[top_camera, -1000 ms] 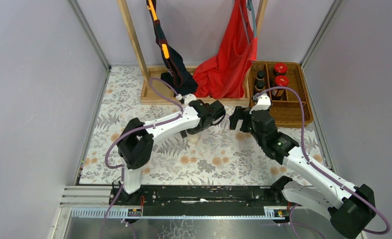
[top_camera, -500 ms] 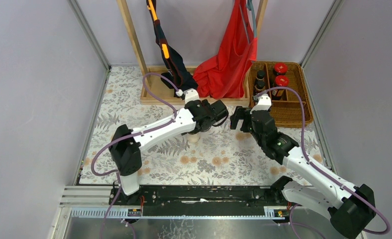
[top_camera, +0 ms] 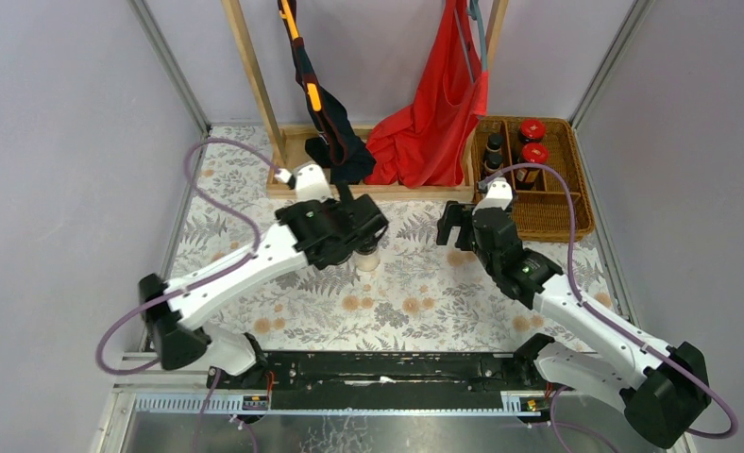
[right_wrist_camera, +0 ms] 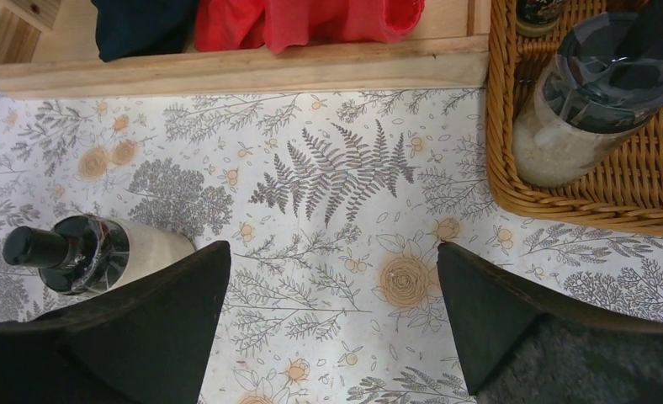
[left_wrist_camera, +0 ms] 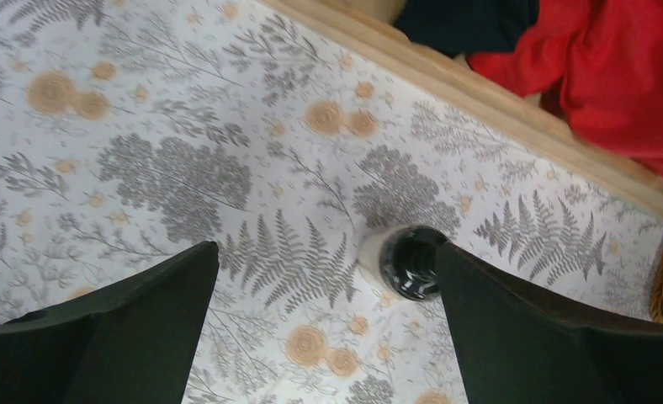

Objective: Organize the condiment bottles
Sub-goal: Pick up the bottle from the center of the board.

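Note:
One pale black-capped condiment bottle (top_camera: 368, 259) stands upright on the floral cloth. My left gripper (top_camera: 362, 232) hovers open above it. In the left wrist view the bottle (left_wrist_camera: 408, 262) sits just inside the right finger, and the gripper (left_wrist_camera: 324, 252) holds nothing. My right gripper (top_camera: 453, 226) is open over bare cloth between the bottle and the wicker basket (top_camera: 576, 203). In the right wrist view the gripper (right_wrist_camera: 332, 248) has the standing bottle (right_wrist_camera: 101, 251) to its left. The basket holds two red-lidded jars (top_camera: 532, 142), two dark bottles (top_camera: 493, 153) and a pale bottle (right_wrist_camera: 593, 101).
A wooden tray (top_camera: 293, 179) with upright posts stands at the back. A red cloth (top_camera: 434, 113) and a dark garment (top_camera: 335, 142) hang over it. A black rail (top_camera: 378, 368) runs along the near edge. Grey walls close both sides.
My left arm has swung its elbow out to the left, and its gripper has drawn back left to hover over the standing bottle. The right arm has barely moved.

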Tool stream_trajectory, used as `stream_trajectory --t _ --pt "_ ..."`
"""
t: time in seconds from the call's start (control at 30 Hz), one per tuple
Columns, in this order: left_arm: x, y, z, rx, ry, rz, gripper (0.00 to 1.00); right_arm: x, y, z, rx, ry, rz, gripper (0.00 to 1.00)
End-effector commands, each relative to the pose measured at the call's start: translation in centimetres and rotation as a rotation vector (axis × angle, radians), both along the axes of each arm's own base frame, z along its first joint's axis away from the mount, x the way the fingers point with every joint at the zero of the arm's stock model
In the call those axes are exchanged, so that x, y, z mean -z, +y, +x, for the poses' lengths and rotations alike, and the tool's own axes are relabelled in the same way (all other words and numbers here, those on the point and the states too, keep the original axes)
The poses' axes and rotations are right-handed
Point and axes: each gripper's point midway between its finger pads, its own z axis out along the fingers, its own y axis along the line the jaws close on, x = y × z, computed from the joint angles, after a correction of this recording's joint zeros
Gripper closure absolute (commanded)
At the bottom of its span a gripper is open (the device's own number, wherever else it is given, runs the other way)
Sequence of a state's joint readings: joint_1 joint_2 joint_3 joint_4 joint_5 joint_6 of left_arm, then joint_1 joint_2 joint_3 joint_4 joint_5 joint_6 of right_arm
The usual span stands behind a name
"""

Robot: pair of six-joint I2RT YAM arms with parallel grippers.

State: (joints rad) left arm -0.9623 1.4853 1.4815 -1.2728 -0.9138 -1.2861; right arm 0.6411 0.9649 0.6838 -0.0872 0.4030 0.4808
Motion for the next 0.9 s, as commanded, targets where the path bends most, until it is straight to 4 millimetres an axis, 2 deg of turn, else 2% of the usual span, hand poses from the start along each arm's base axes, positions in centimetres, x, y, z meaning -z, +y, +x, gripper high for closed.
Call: stream_trajectory --t 0.0,0.27,0.53,0.67,0.87 --pt "-1.3 4.4 -0.5 -0.071 -0.116 0.058 0.00 -2.1 0.8 0.7 -0.034 -0.042 0.015 0.01" --pt "1.2 7.6 0.3 -0.096 -0.114 0.035 0.00 -2.0 3.8 1.4 -0.139 -0.018 -0.027 0.00" --pt "4.1 10.4 0.6 -0.150 -0.095 -0.023 0.00 -2.7 9.0 1.6 -0.261 -0.021 -0.057 0.00" --pt "5.1 10.3 0.6 -0.164 -0.079 -0.053 0.00 -3.2 12.4 0.9 -0.333 -0.027 -0.093 0.00" --pt "6.7 10.2 0.7 -0.167 -0.025 -0.049 0.00 -3.4 15.9 0.5 -0.407 -0.029 -0.118 0.00"
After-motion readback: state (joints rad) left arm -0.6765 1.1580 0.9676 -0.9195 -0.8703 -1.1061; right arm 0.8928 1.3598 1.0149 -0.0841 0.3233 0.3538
